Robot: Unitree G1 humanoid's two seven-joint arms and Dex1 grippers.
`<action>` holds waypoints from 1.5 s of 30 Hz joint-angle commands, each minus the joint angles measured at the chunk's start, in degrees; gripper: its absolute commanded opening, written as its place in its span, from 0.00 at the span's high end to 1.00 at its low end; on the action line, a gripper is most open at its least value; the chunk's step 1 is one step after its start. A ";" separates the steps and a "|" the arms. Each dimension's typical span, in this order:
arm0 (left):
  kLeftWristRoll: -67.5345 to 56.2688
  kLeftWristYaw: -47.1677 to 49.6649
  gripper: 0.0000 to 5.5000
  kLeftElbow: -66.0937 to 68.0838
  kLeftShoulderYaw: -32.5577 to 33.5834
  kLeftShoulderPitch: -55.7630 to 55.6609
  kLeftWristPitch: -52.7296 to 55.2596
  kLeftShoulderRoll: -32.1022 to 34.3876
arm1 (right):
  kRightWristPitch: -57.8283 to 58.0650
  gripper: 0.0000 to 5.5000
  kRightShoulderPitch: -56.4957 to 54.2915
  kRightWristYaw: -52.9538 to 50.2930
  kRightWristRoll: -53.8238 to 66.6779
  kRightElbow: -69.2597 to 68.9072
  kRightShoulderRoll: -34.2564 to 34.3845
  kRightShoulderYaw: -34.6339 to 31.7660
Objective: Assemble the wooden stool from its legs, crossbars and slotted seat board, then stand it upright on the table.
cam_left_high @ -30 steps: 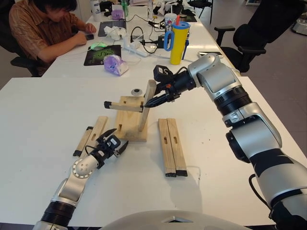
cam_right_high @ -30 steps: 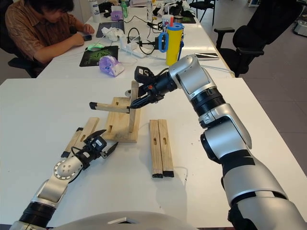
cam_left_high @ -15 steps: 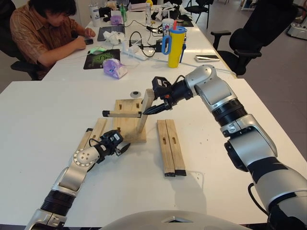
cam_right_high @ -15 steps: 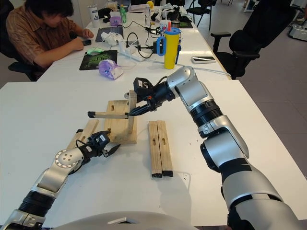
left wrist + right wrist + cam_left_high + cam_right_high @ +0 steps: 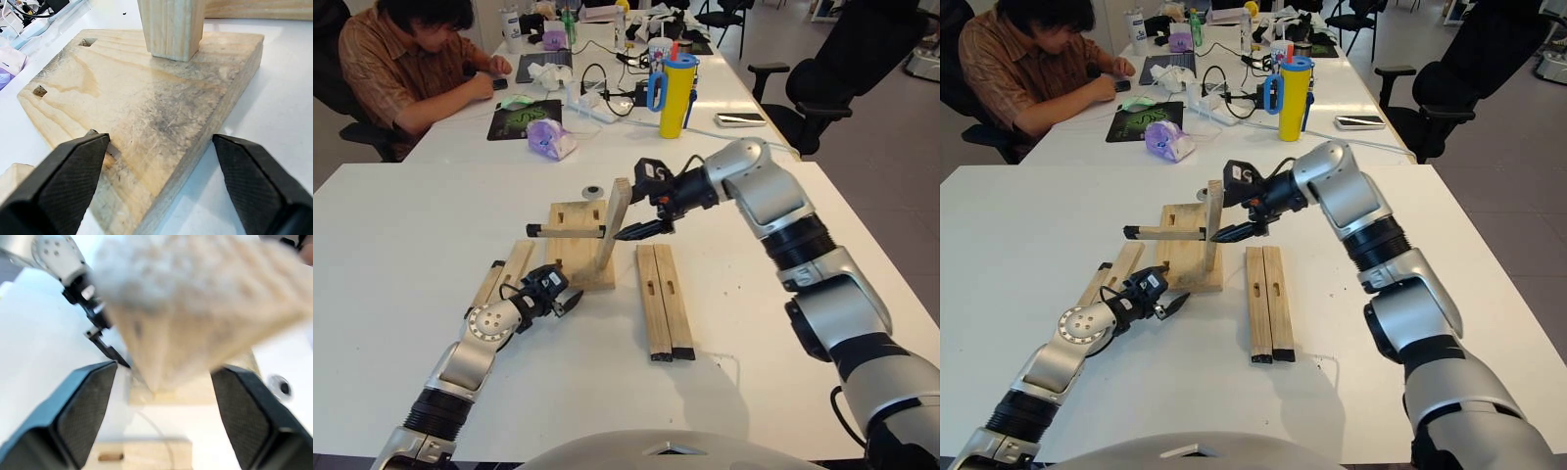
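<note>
While the seat board (image 5: 570, 258) lies flat mid-table with one leg (image 5: 613, 223) standing in it and a crossbar (image 5: 566, 231) jutting left, the left wrist view makes plain the left gripper's (image 5: 566, 291) spread jaws straddling its near corner, and the right gripper (image 5: 636, 231), jaws apart, has drawn off just right of the leg.

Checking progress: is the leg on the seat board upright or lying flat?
Upright, leaning slightly: the leg stands with its lower end on the seat board, a crossbar jutting sideways from it.
</note>
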 commanded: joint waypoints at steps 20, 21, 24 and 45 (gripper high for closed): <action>3.12 -2.00 0.29 10.36 -5.31 6.66 5.29 1.72 | 58.95 0.37 45.13 -53.78 6.45 -52.50 22.18 -21.62; 3.25 -1.98 0.29 10.35 -5.46 6.50 5.29 1.74 | 60.43 0.37 45.12 -55.21 6.22 -52.05 23.17 -21.99; 3.78 -1.57 0.29 10.36 -6.12 5.94 5.46 1.26 | 62.12 0.37 45.34 -57.31 6.15 -49.94 23.69 -20.81; 3.23 1.62 0.29 11.89 -7.93 4.77 5.75 -4.38 | 59.93 0.37 39.77 -63.22 4.35 -38.44 15.36 -7.21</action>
